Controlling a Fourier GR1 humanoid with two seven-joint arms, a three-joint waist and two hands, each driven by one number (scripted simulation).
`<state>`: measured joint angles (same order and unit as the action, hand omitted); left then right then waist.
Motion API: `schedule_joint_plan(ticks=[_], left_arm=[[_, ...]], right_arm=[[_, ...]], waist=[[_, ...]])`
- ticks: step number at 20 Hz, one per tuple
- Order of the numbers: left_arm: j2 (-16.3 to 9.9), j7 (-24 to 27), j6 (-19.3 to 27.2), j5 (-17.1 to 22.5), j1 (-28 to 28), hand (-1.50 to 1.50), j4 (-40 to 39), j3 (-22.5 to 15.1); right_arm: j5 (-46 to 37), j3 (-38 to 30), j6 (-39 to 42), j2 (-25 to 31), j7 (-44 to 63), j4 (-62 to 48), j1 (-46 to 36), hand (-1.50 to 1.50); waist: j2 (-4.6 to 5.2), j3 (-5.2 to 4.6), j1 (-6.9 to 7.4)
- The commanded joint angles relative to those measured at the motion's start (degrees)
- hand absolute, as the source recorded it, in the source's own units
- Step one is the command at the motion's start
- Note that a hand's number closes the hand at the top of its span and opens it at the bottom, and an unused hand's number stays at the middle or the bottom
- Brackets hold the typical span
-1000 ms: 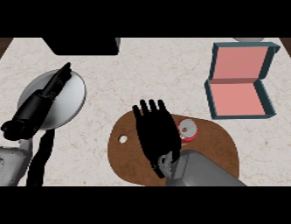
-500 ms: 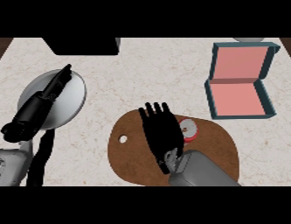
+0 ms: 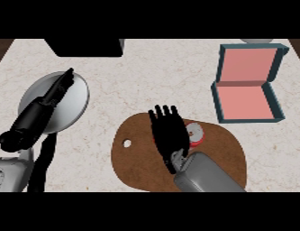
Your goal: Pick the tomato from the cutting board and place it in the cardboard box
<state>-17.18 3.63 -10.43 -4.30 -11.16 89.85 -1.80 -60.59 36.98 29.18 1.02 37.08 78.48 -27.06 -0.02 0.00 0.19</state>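
Pink-lined cardboard box (image 3: 248, 85) open, tomato (image 3: 195, 134) on cutting board (image 3: 139, 162)

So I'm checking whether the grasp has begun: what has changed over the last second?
The right hand has moved slightly to the right over the brown wooden cutting board, its straight fingers beside the red tomato; nothing taken hold of. Unchanged: tomato, teal cardboard box with pink inside, grey round plate, and left hand over it.
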Motion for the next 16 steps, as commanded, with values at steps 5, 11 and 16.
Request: schedule_joint_plan(ticks=[5,11,16], left_arm=[[3.8,-1.0,1.1,-2.9,-7.3,0.0,-6.3,0.2],[2.9,0.4,-0.4,-2.8,1.0,0.0,0.9,0.7],[2.4,-0.6,-2.9,-2.2,-2.3,0.0,-2.9,2.1]], right_arm=[[-1.9,-2.8,-3.9,1.1,-9.8,-8.1,-1.5,1.5],[-6.4,-1.1,-10.7,1.7,-17.0,-7.9,-2.8,1.5],[-8.5,2.8,-13.0,-0.9,-14.9,-6.3,-2.2,1.5]], waist=[[0.17,0.01,-0.32],[0.04,0.01,0.27],[0.04,0.0,0.08]])
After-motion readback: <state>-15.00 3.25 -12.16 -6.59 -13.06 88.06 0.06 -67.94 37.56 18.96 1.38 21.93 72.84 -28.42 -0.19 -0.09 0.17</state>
